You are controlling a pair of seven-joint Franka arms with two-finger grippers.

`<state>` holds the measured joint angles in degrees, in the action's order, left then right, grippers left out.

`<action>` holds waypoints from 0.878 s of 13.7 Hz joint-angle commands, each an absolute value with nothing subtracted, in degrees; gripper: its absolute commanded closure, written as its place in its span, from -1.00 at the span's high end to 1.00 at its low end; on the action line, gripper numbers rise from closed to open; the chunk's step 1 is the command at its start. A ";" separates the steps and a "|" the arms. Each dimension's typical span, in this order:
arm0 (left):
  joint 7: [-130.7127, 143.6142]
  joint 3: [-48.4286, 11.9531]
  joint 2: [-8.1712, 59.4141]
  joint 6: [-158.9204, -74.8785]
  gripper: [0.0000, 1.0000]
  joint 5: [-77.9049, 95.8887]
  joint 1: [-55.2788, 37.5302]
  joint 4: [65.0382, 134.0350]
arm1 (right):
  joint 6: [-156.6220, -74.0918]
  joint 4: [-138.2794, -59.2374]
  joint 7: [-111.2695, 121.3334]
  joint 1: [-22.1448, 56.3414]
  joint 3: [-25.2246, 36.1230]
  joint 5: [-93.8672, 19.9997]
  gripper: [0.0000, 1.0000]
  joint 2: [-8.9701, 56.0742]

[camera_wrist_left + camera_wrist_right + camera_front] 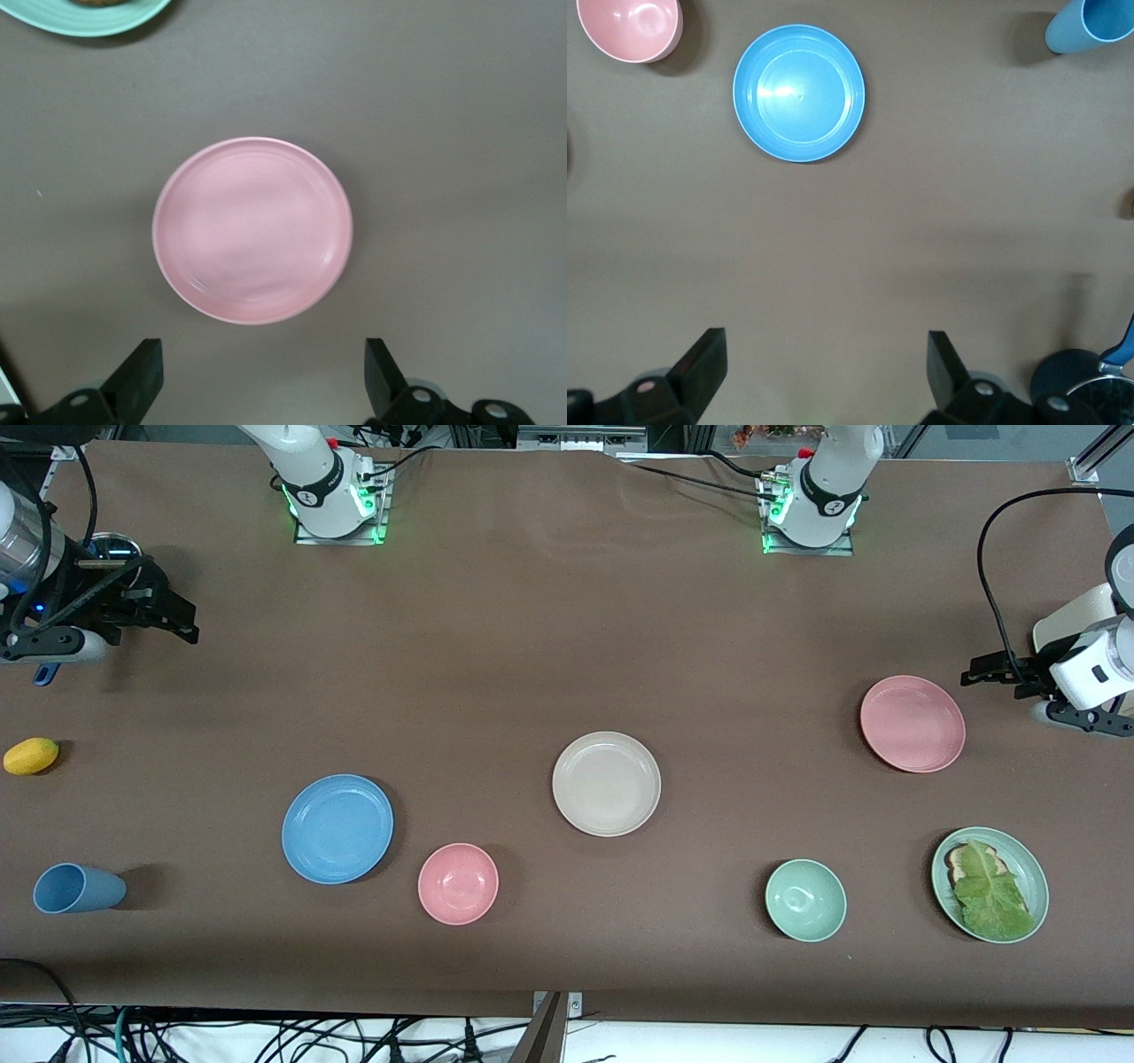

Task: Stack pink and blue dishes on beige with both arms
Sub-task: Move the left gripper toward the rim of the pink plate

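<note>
Fingers on both grippers were spread wide, holding nothing: left gripper (1005, 672) upper right by the pink plate (912, 724), right gripper (168, 615) upper left, well above the blue plate (337, 829). Beige plate (607, 784) sat centre, bare. Looked like pre-grasp; next, each needs a rim.

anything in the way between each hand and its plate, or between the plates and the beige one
Nothing visible. Bare table lies between the left hand and the pink plate, and between the right hand and the blue plate. The pink bowl sits nearer the camera than the blue plate's line to the beige plate.
</note>
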<state>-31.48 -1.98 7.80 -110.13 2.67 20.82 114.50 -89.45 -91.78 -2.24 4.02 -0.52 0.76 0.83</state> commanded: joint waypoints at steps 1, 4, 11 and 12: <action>-39.00 -2.37 10.18 -115.56 1.00 2.81 25.12 116.19 | -89.74 -92.29 -2.90 4.04 -0.53 1.58 1.00 -0.09; -42.97 -2.46 14.75 -118.81 1.00 2.81 27.67 115.32 | -89.82 -92.29 -2.90 4.04 -0.70 2.81 1.00 0.00; -43.07 -2.90 23.46 -126.12 0.99 5.52 31.02 115.14 | -89.91 -92.29 -2.90 4.04 -0.53 2.81 1.00 0.09; -43.07 -2.90 24.08 -127.08 0.99 6.06 31.46 115.05 | -89.91 -92.29 -2.90 4.04 -0.53 2.81 1.00 0.17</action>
